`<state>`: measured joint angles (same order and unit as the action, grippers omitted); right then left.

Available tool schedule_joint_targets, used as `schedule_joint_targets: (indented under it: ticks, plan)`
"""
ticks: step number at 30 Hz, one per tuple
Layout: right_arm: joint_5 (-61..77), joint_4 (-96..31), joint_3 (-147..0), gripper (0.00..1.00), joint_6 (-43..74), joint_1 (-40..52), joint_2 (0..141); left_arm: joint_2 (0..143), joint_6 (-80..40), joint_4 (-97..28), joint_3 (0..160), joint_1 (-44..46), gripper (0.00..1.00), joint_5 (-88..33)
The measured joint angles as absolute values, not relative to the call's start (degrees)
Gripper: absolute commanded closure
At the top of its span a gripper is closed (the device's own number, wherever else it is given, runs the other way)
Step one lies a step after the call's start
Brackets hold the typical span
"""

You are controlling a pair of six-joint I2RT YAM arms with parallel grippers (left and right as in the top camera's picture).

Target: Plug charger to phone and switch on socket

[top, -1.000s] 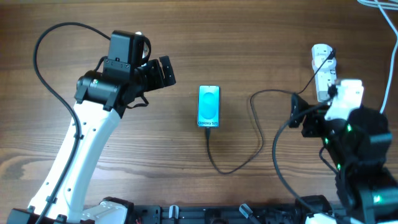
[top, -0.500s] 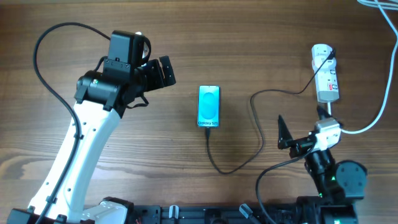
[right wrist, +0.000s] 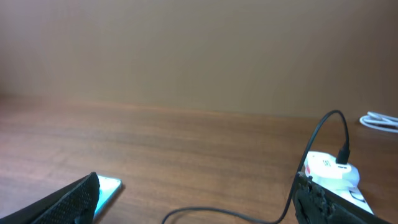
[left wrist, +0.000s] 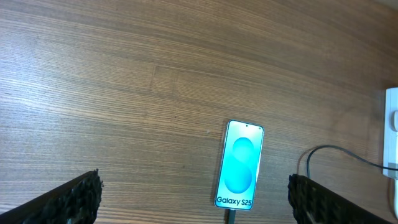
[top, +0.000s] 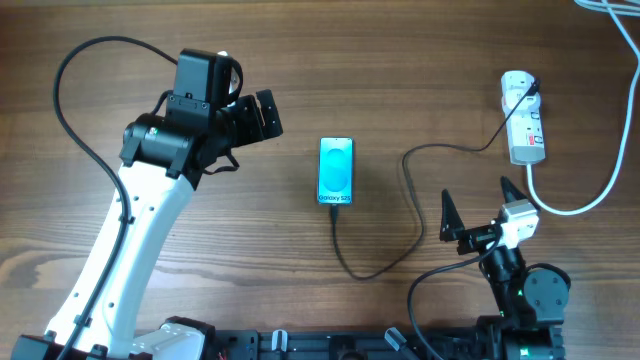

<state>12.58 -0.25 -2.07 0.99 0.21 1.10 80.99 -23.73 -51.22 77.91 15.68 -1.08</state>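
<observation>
The phone [top: 336, 171] lies flat mid-table with its cyan screen lit, and it also shows as the phone [left wrist: 240, 163] and the phone [right wrist: 107, 188]. The black charger cable [top: 408, 200] meets the phone's near short edge, loops across the wood and ends in a black plug in the white socket [top: 524, 130]. My left gripper [top: 264, 116] hangs open to the left of the phone, and its fingers [left wrist: 71, 199] hold nothing. My right gripper [top: 478, 203] stands open near the front edge, well short of the socket [right wrist: 333, 171]. Its fingers [right wrist: 326, 202] hold nothing.
A thick white cable [top: 590, 205] trails from the socket toward the right edge and back up the far right. More white cable [right wrist: 380, 121] lies behind the socket. The arms' bases sit along the table's front edge [top: 330, 345].
My right arm has drawn back from over the socket toward the table's front edge, and the socket now shows whole. The left arm, the phone and the cable have not moved.
</observation>
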Motion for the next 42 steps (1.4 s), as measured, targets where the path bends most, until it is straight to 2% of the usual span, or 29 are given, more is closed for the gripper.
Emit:
schedule_joint_targets:
  ticks: [42]
  plan:
    - [8.27,0.23,-0.49,0.00,0.93,0.21,1.10,80.99,-23.73,-51.22,77.91,15.68,0.00,-1.08]
